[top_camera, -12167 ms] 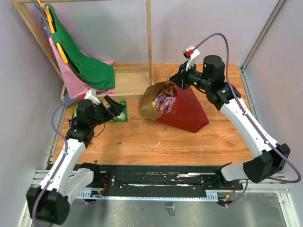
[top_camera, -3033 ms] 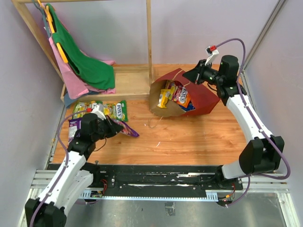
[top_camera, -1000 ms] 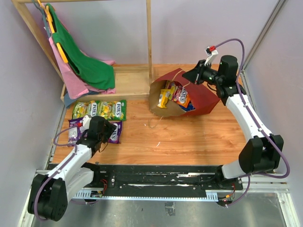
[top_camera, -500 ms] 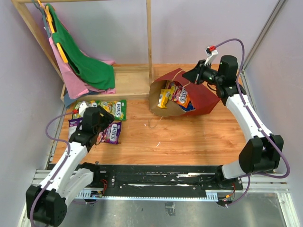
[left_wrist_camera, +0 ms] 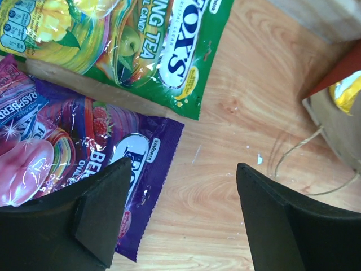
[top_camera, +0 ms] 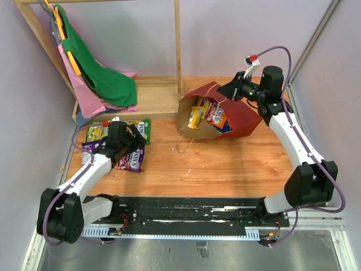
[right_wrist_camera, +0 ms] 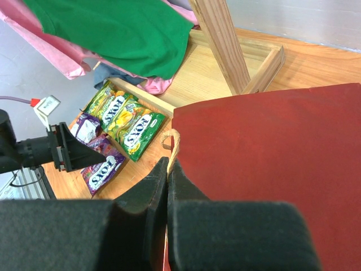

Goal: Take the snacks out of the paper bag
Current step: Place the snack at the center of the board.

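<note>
The wooden worktop [top_camera: 225, 169] takes up most of the overhead view. A wooden rack [top_camera: 177, 45] stands on its far left part. A green cloth [top_camera: 107, 76] and a pink cloth [top_camera: 84, 96] hang from the rack on hangers and drape down onto its base board.

The paper bag [top_camera: 240, 116] lies on its side at the far middle of the worktop, just right of the rack's post. It is dark red outside and brown inside, and its mouth gapes toward the left and the near edge. Snacks sit inside it: a yellow packet [top_camera: 195, 116] near the mouth, red and orange packets [top_camera: 216, 113] behind that, and a bit of blue deeper in. A thin loop handle [top_camera: 181, 148] trails on the wood in front of the mouth.

The right pincer [right_wrist_camera: 167, 169] has its fingers pressed together. It is clamped on the bag's second tan handle.

More snacks lie flat on the near left of the worktop. The green packets [top_camera: 140, 131] lie side by side just in front of the rack's base. A purple packet [top_camera: 133, 159] lies just nearer than them, with another purple one to its left.

The left pincer [left_wrist_camera: 180, 220] hovers low there with its fingers spread apart and nothing held. One finger is over the purple packet's edge, and bare wood shows between the two.
</note>
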### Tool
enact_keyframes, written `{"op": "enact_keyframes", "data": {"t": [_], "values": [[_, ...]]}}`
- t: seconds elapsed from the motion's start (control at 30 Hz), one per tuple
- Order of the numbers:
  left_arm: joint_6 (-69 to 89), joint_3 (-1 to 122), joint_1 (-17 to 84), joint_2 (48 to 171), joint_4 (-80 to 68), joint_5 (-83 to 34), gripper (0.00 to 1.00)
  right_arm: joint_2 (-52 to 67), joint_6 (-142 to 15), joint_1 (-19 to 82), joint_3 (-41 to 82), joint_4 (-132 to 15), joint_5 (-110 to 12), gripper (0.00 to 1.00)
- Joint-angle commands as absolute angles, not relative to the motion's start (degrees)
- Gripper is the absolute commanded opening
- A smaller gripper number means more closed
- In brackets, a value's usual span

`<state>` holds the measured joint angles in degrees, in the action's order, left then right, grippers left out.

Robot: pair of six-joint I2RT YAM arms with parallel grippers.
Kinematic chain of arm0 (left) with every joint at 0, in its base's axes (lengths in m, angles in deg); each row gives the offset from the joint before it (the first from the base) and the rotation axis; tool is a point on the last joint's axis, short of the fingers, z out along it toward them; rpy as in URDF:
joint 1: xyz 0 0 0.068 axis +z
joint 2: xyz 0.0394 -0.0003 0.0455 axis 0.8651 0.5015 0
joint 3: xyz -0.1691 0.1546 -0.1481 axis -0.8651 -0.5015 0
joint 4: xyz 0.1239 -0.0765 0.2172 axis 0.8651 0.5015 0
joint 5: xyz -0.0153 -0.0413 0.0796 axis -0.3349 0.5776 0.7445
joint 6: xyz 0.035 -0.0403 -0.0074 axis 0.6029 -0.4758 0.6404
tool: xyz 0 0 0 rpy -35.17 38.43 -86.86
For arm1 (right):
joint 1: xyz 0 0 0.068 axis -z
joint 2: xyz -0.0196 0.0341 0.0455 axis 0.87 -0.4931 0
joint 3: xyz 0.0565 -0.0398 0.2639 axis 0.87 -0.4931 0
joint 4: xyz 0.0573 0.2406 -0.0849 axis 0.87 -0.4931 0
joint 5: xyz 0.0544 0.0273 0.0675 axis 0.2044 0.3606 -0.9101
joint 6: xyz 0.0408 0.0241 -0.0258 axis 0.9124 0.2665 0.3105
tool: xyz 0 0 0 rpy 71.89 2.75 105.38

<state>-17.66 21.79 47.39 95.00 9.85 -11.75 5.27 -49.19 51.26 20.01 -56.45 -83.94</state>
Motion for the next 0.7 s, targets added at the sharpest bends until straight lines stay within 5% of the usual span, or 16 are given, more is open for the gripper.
{"op": "enact_keyframes", "data": {"t": [0.0,0.67], "values": [[-15.8,23.7,47.5,99.3,6.4,-11.7,0.8,5.7,-48.9,51.7,19.9,-54.8,-85.2,0.01],[-19.8,18.8,59.3,100.6,4.2,-11.7,0.83,4.9,-48.9,51.7,20.1,-54.7,-85.5,0.01]]}}
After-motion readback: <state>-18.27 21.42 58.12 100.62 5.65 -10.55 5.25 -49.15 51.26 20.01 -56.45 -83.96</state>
